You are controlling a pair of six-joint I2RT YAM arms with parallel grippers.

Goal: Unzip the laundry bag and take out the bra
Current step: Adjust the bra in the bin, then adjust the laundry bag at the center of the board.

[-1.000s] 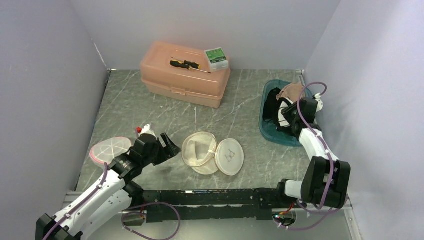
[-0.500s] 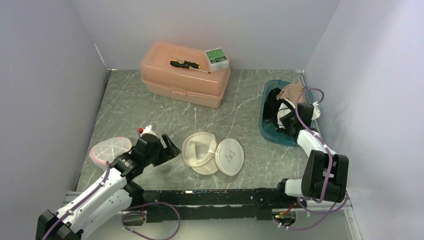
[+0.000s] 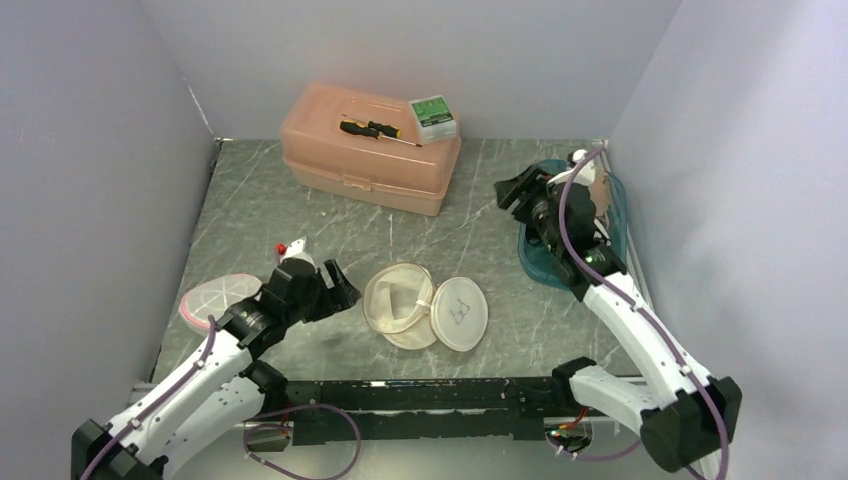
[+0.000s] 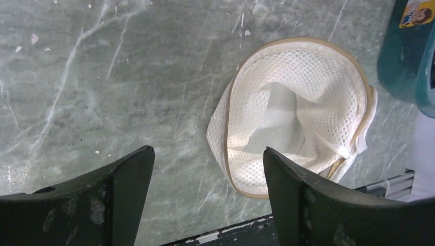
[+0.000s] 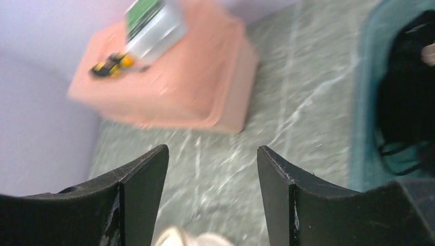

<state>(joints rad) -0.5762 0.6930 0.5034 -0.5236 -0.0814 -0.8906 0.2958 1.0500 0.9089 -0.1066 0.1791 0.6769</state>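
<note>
Screwdriver (image 3: 375, 129) atop pink toolbox (image 3: 365, 168)

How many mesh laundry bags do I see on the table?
2: a pink-rimmed bag at the left, and a beige bag lying open in the middle. None seems hidden.

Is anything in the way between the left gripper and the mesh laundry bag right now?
Nothing visible. The left gripper hangs open above the table, and only bare tabletop lies between its fingertips and the opened laundry bag just ahead. The right gripper is off by the teal bin, well clear.
</note>
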